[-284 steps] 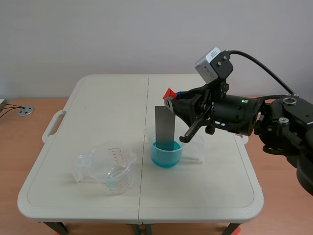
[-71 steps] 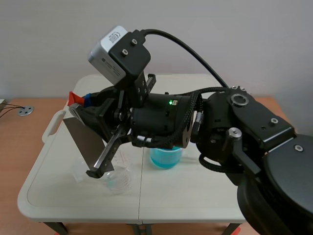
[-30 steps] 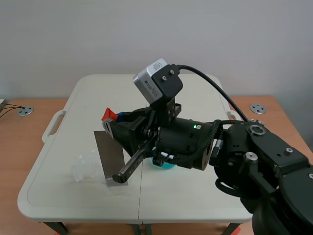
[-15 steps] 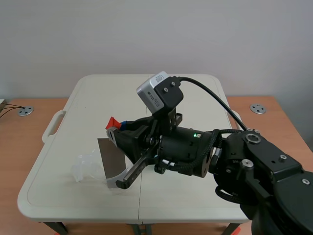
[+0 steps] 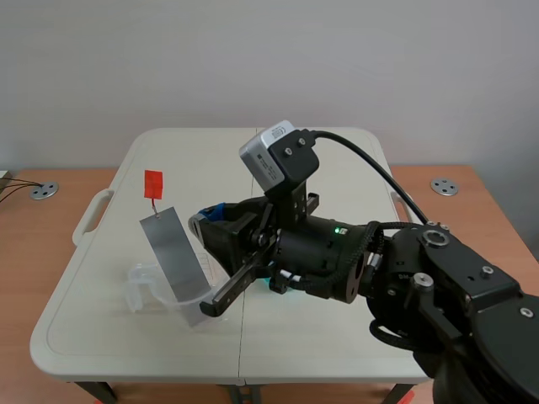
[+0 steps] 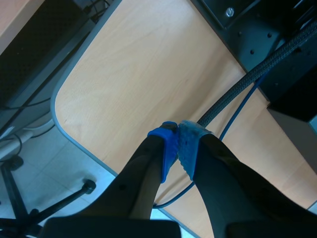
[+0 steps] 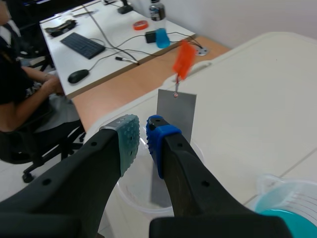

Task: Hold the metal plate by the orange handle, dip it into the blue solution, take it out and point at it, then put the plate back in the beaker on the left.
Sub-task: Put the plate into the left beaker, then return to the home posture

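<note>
Metal plate [image 5: 173,252] is leaning in the clear beaker [image 5: 145,286] at the near left of the worktop [image 5: 168,160]. Its lower end is sitting inside the beaker and its long axis is tilting up and to the left. The orange handle [image 5: 152,183] is standing free at the top. The right arm's tool [image 5: 204,263] is hanging just to the right of the plate, gripping nothing. Its lower finger is reaching close to the plate's bottom edge and the beaker's rim. The left arm is not showing in this view.

Seen from the left wrist, the left tool [image 6: 177,146] is hanging over a wooden desk, well away from the work. Its pads are pressing together on nothing.

From the right wrist, the right tool [image 7: 142,136] is holding its pads slightly apart with an empty gap between them. The plate [image 7: 177,111] is standing straight ahead, inside the beaker [image 7: 131,191]. The handle [image 7: 183,59] is on the plate's far end, pointing away from the tool. The cup of blue solution [image 7: 287,210] is sitting off to the tool's right.

The plate looks set down, so the coming move is probably a retreat. The right arm is the nearer one, and pulling straight back to the right keeps the lower finger off the rim. The cup of blue solution is sitting that way.
</note>
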